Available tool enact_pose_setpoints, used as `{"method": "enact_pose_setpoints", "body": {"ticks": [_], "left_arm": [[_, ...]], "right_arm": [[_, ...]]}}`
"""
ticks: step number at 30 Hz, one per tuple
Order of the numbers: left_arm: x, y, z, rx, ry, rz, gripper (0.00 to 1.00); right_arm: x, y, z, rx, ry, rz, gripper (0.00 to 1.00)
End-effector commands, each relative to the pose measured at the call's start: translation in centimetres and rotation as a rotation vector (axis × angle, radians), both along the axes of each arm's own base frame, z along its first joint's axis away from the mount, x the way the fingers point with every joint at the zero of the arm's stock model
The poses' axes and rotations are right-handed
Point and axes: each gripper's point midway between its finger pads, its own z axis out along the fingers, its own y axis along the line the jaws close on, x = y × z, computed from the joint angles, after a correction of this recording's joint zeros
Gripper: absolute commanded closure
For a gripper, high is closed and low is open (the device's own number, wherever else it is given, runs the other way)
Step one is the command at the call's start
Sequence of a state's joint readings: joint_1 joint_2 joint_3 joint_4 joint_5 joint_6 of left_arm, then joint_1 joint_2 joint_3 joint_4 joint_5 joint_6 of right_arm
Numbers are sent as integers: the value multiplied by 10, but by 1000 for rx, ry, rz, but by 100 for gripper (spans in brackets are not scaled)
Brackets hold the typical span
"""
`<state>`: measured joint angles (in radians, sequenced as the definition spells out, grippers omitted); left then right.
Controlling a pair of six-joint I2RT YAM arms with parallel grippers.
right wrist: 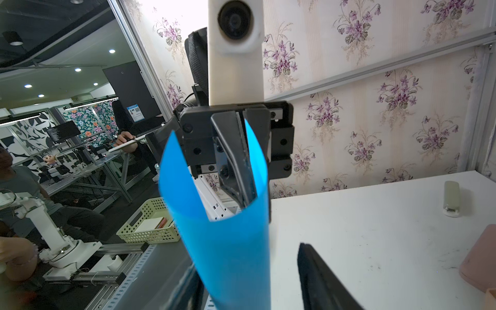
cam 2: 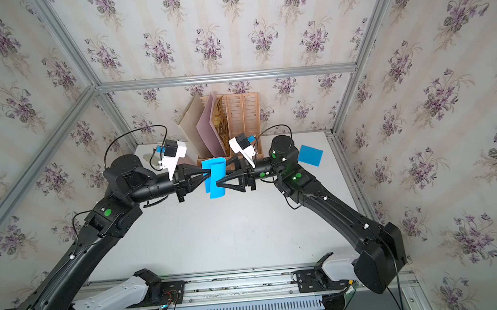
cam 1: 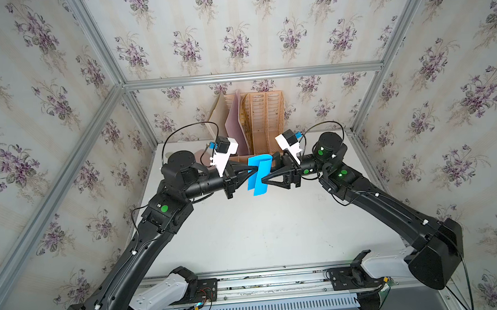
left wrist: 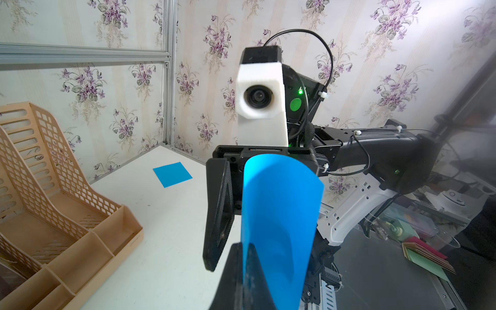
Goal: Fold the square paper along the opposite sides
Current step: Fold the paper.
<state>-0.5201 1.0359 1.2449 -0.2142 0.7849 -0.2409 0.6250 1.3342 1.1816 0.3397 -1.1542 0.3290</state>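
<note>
A blue square paper (cam 1: pixel 259 173) (cam 2: pixel 215 176) hangs in the air over the back of the table, bent into an upright U-shaped curl. My left gripper (cam 1: pixel 253 168) (left wrist: pixel 244 245) comes from the left and is shut on the paper's edge, which shows pinched between its fingers (right wrist: pixel 241 166). My right gripper (cam 1: pixel 264 179) (right wrist: pixel 249 257) faces it from the right, open, and the curved paper (right wrist: pixel 230 241) stands between its two spread fingers. One of those fingers (left wrist: pixel 218 214) shows beside the curl (left wrist: pixel 279 214); the paper hides the other.
A second blue square (cam 2: pixel 310 155) (left wrist: pixel 172 174) lies flat on the white table (cam 1: pixel 247 236) at the back right. A tan slotted file tray (cam 1: pixel 265 118) (left wrist: pixel 53 201) holding boards (cam 1: pixel 234 123) stands against the back wall. Aluminium frame posts and wallpapered walls close in the workspace.
</note>
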Motion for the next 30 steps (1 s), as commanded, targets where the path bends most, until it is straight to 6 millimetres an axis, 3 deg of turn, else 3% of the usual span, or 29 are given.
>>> {"method": "enact_pose_setpoints", "body": {"ticks": [1, 18, 30], "left_arm": [[-3, -2, 5, -15, -18, -25, 100], [-3, -3, 1, -2, -10, -36, 100], [-1, -4, -5, 7, -3, -29, 100]], "right_arm": [[-1, 3, 1, -1, -18, 0, 47], [-2, 10, -4, -17, -11, 11, 63], [-3, 10, -1, -11, -16, 12, 65]]}}
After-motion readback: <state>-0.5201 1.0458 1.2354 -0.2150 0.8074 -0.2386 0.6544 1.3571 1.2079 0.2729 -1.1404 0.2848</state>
